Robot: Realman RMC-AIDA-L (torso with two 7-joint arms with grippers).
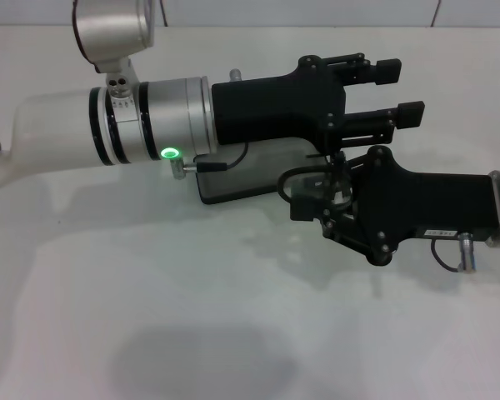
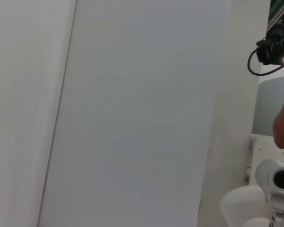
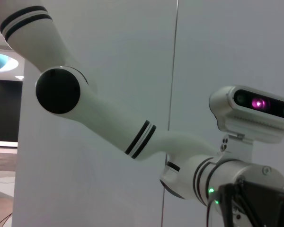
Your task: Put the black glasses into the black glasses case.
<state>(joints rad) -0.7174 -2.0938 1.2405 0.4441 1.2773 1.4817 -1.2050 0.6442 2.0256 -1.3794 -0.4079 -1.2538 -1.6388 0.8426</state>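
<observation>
The black glasses case [image 1: 242, 179] lies flat on the white table at mid-height of the head view, largely covered by my left arm. My left gripper [image 1: 393, 92] hovers above the case's right end, pointing right, open, with nothing between its fingers. My right gripper [image 1: 303, 207] reaches in from the right to the case's right end and is shut. The thin rims of the black glasses [image 1: 304, 173] show at its tip, just over the case's edge. Whether the case's lid is up is hidden. Neither wrist view shows the glasses or the case.
The white table [image 1: 150, 317] stretches bare toward the front and left. The left forearm [image 1: 150, 117] crosses the upper middle of the head view, with a green light on it. The right wrist view shows the left arm [image 3: 132, 137] and its wrist camera [image 3: 253, 111].
</observation>
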